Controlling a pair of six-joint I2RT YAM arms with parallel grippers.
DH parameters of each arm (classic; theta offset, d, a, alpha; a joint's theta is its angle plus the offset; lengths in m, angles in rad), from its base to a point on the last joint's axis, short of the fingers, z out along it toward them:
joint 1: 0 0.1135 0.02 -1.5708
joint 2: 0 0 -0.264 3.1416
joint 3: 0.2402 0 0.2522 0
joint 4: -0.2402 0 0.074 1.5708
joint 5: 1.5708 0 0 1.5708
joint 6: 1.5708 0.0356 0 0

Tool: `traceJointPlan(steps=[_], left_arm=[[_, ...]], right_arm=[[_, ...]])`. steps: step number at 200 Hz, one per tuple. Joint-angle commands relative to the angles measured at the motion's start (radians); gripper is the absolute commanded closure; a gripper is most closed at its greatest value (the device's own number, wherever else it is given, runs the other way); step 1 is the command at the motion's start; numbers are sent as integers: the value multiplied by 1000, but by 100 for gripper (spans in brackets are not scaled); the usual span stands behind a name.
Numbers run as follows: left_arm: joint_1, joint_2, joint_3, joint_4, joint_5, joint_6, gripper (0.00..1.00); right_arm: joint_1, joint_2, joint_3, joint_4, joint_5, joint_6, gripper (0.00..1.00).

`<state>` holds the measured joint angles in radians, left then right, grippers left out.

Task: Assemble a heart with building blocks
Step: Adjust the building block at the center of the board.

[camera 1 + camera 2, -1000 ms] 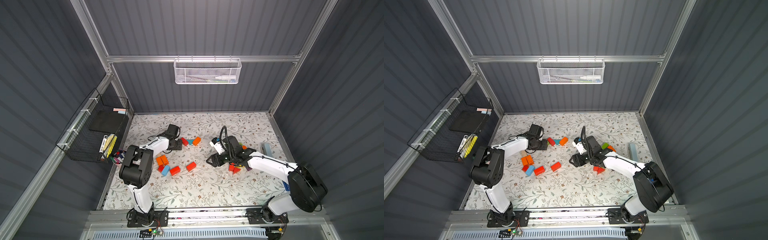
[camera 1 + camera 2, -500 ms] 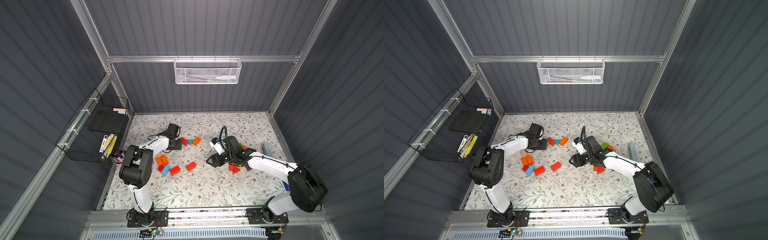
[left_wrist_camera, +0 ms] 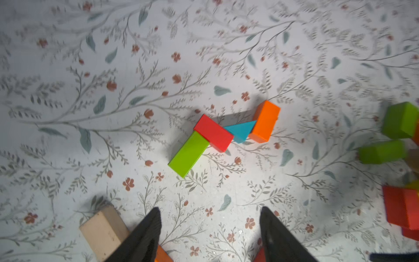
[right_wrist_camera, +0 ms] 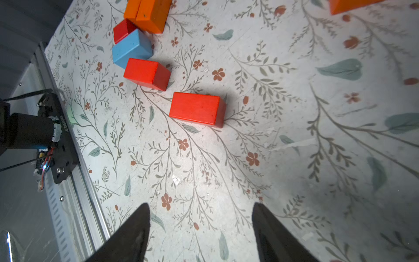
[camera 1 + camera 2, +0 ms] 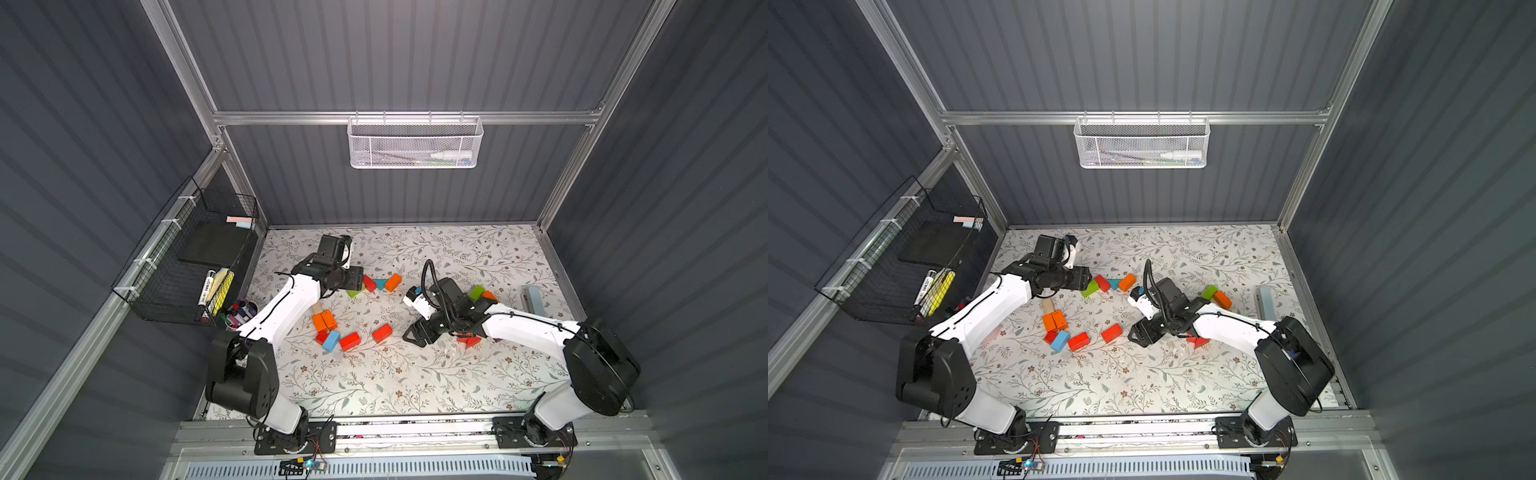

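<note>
Both top views: building blocks lie scattered on the floral mat [image 5: 374, 386]. The left gripper [image 5: 358, 277] is raised near the back-centre, just beside a short row of green brick [image 5: 354, 292], red brick [image 5: 369, 283], teal wedge [image 5: 380, 284] and orange brick [image 5: 393, 282]. Its tips are mostly hidden under the wrist here. The right gripper [image 5: 415, 334] is near mid-mat, jaws visibly parted, just beside a lone red block [image 5: 382, 333]. Toward the left arm's side lies a loose cluster: orange pair [image 5: 324, 321], tan brick [image 5: 316, 308], red cube [image 5: 321, 336], light-blue brick [image 5: 331, 340], second red block [image 5: 350, 341]. By the right forearm are a green block [image 5: 1209, 292] and an orange block [image 5: 1223, 300], w/ red wedges [image 5: 1198, 341] partly under the arm.

Left wrist view: the fingers [image 3: 145, 238] are spread wide w/ only bare mat between them — nothing held. The row lies ahead of the tips, well apart from them. The green brick [image 3: 188, 154] butts the red brick [image 3: 213, 132], the red brick meets the teal wedge [image 3: 240, 132], and the wedge meets the orange brick [image 3: 265, 121]. The tan brick [image 3: 103, 229] is partly behind one finger; contact can't be told.

Right wrist view: the fingers [image 4: 133, 236] are likewise wide apart and empty. Ahead, apart from the tips, is the lone red block [image 4: 196, 108]. Beyond it is the second red block [image 4: 146, 73], close against the light-blue brick [image 4: 131, 48], then the red cube [image 4: 122, 30] and the orange pair [image 4: 147, 13].
</note>
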<state>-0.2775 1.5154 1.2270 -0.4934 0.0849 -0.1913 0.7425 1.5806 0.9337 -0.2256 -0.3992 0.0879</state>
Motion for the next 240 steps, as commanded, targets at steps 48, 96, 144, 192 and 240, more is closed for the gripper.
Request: traceJointPlan(steps=[48,96,144,192,240], left_arm=[[9,-187,-66,90,24,128,1],[33,-223,-118,131,-45,84,1],[79,-273,-139,153,-100,49,1],[83,-275,-144,155,-89,53,1],[84,-290,-156,172,-79,59,1]], right_arm=[[122,155,128,-113,295,-80,21],[148,256,226,-143,382,-74,17],[174,357,338,-171,418,-93,16],[181,439,455,-176,428,-109,17],[181,515,565,-193,437,-119,22]])
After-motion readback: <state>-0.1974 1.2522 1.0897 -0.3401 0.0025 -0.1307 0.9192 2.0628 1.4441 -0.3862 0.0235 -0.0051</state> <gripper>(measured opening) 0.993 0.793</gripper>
